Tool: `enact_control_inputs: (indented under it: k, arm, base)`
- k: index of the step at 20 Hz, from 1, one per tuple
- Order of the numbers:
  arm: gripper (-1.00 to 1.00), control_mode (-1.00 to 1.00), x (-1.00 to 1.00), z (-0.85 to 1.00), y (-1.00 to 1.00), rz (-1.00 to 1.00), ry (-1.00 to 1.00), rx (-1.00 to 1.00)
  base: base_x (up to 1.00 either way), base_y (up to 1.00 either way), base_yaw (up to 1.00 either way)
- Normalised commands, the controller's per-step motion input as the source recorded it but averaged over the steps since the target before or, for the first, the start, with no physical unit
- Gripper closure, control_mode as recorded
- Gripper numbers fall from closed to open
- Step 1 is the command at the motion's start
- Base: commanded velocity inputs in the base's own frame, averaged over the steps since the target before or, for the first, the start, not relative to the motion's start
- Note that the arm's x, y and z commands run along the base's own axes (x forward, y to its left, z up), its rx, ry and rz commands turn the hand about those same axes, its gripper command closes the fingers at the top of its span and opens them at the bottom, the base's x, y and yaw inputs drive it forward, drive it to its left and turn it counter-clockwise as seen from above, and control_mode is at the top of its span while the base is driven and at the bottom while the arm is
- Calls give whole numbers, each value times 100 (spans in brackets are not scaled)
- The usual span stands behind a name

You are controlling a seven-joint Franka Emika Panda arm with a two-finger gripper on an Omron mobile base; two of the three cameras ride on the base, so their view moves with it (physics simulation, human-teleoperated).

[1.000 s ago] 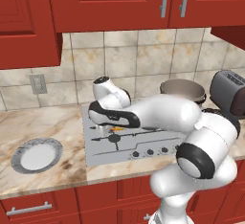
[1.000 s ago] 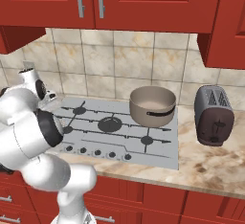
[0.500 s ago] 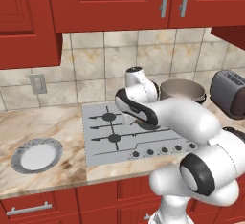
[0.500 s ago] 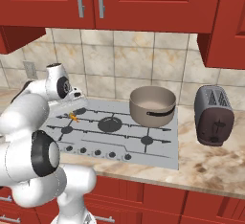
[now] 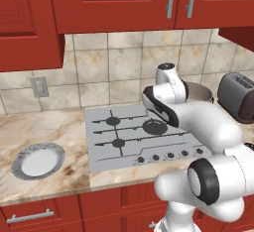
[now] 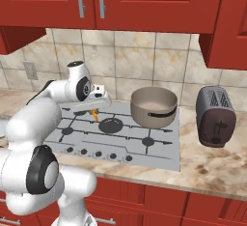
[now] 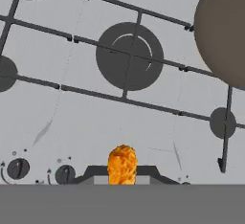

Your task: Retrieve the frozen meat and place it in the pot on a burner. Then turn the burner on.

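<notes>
pot (image 6: 154, 106) on stove (image 6: 144, 135), toaster (image 6: 215, 115) right, plate (image 5: 38, 160) left

Even, fairly bright rendered light with no visible lamp; soft, faint shadows lie beneath the red wooden wall cabinets (image 5: 119, 3) on the beige tiled backsplash (image 6: 159, 65); the flat grey metal cooktop (image 7: 95, 117) is matte with no glare; the glossy white robot arm (image 5: 198, 122) carries smooth shading; all three views are sharp, without blur or edge distortion; textures look coarse and slightly pixelated up close.
</notes>
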Motion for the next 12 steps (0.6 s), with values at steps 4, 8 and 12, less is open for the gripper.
enact_control_inputs:
  k: [4, 8, 12]
  arm:
    - [100, -100, 7, 34, -71, -36, -22, 4]
    - [100, -100, -4, 69, -49, -24, -17, 4]
    - [100, -100, -5, 77, -36, -17, -12, 0]
  base:
    - [0, 0, 0]
    - [0, 0, 0]
    - [0, 0, 0]
